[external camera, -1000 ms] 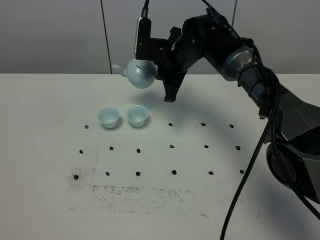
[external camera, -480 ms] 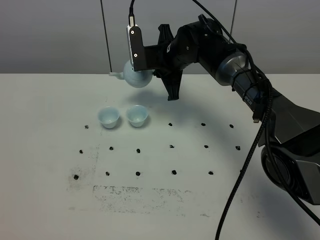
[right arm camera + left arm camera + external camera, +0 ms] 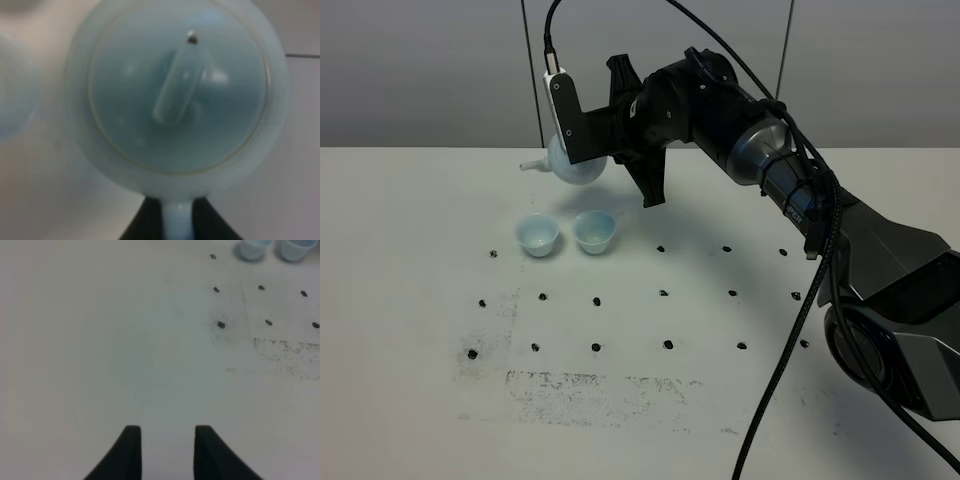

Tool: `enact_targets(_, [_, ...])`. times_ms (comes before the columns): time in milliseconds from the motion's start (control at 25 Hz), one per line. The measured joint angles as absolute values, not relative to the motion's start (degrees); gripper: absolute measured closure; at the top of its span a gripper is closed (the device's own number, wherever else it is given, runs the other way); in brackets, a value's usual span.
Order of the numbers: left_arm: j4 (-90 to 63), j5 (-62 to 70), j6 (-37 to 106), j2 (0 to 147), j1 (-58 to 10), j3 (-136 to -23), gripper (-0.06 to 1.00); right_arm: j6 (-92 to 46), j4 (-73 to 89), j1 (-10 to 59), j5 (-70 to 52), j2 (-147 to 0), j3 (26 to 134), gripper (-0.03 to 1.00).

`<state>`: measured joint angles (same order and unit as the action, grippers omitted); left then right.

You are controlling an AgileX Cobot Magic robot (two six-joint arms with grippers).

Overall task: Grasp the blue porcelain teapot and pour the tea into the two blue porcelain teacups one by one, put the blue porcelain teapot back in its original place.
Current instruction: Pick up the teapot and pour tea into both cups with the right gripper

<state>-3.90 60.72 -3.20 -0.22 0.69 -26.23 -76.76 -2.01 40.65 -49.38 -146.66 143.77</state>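
The blue porcelain teapot (image 3: 572,168) hangs in the air behind the two blue porcelain teacups, its spout pointing left. My right gripper (image 3: 608,150) is shut on its handle, reaching across from the right. The right wrist view looks down on the teapot's lid and knob (image 3: 177,95), with the right gripper (image 3: 170,222) clamped on the handle. The left cup (image 3: 538,235) and right cup (image 3: 594,231) stand side by side on the table and also show in the left wrist view (image 3: 252,247) (image 3: 297,247). My left gripper (image 3: 164,432) hovers over bare table, its fingertips slightly apart and holding nothing.
The white table (image 3: 410,300) carries a grid of black dots (image 3: 663,293) and a scuffed grey patch (image 3: 600,385) near the front. A grey wall stands behind the table. The right arm's cable (image 3: 800,330) hangs over the table's right side.
The right arm has swung the teapot leftward and a little lower, so its spout now sits behind the left cup. The cups and the left gripper have stayed still.
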Motion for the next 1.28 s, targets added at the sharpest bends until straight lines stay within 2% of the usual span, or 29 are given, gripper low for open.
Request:
enact_targets(280, [-3.9, 60.7, -3.2, -0.2, 0.7, -26.2, 0.66, -80.5, -5.2, 41.5, -49.4, -147.6, 143.8, 0.93])
enact_targets(1280, [-3.9, 60.7, -3.2, -0.2, 0.7, -26.2, 0.66, -81.1, -22.1, 44.8, -47.1, -148.5, 143.8, 0.93])
